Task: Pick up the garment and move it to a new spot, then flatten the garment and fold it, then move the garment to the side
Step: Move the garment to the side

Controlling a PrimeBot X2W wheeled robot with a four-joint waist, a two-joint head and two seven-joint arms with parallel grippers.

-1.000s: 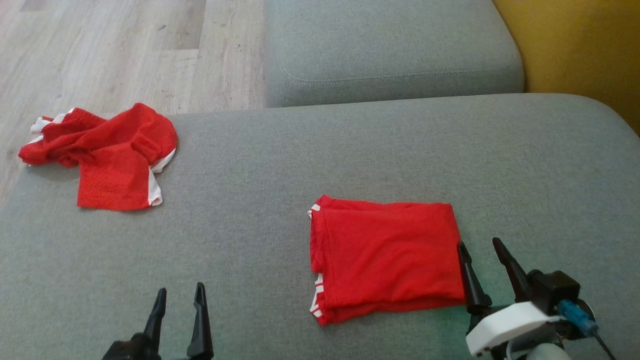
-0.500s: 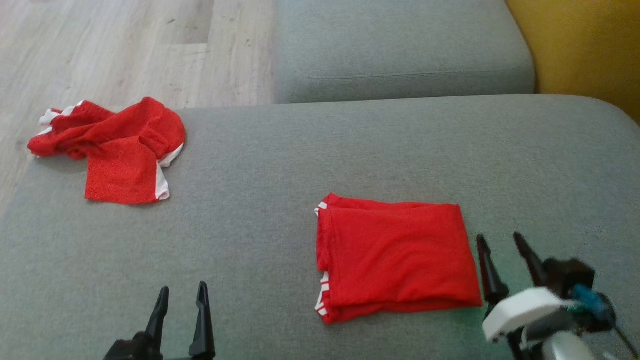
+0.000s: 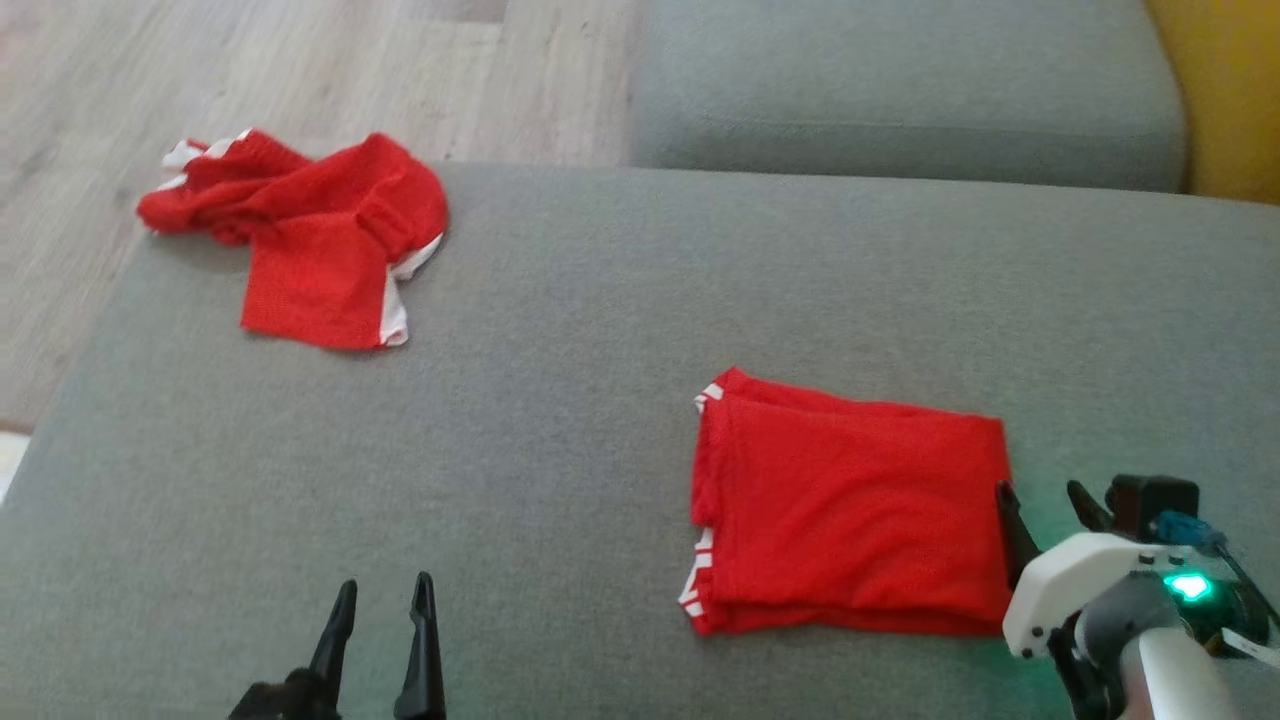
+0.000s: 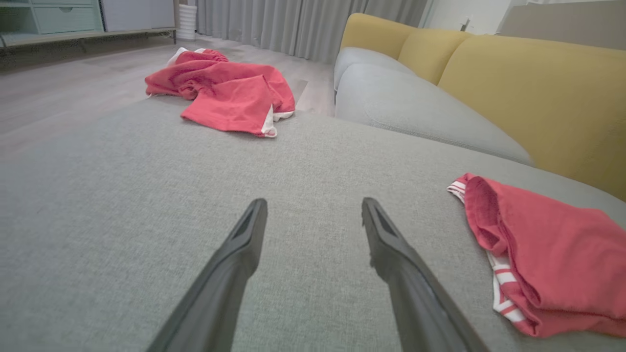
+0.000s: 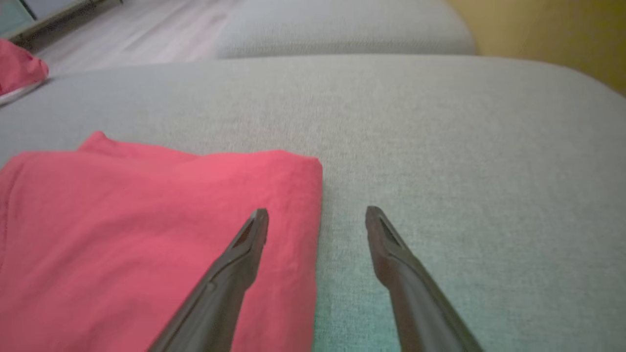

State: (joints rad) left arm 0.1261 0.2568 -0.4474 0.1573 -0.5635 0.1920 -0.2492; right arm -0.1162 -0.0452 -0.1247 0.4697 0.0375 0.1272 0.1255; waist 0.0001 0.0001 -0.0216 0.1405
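A folded red garment (image 3: pixel 850 515) with white-striped trim lies flat on the grey sofa cushion (image 3: pixel 560 420), right of centre. It also appears in the left wrist view (image 4: pixel 543 254) and the right wrist view (image 5: pixel 146 244). My right gripper (image 3: pixel 1045 497) is open at the garment's right edge, one finger over the cloth, the other over bare cushion, holding nothing (image 5: pixel 317 217). My left gripper (image 3: pixel 385 592) stands open and empty near the front edge, well left of the garment (image 4: pixel 313 208). A second, crumpled red garment (image 3: pixel 310 235) sits at the cushion's far left corner.
Another grey cushion (image 3: pixel 900 90) lies beyond, with a yellow sofa back (image 3: pixel 1225 90) at the right. Wooden floor (image 3: pixel 200 70) spreads past the cushion's left and far edges. Bare cushion stretches between the two garments.
The camera has turned, shifting the whole scene right. My right gripper has come down and slightly forward along the folded garment's right edge. The garments lie as before.
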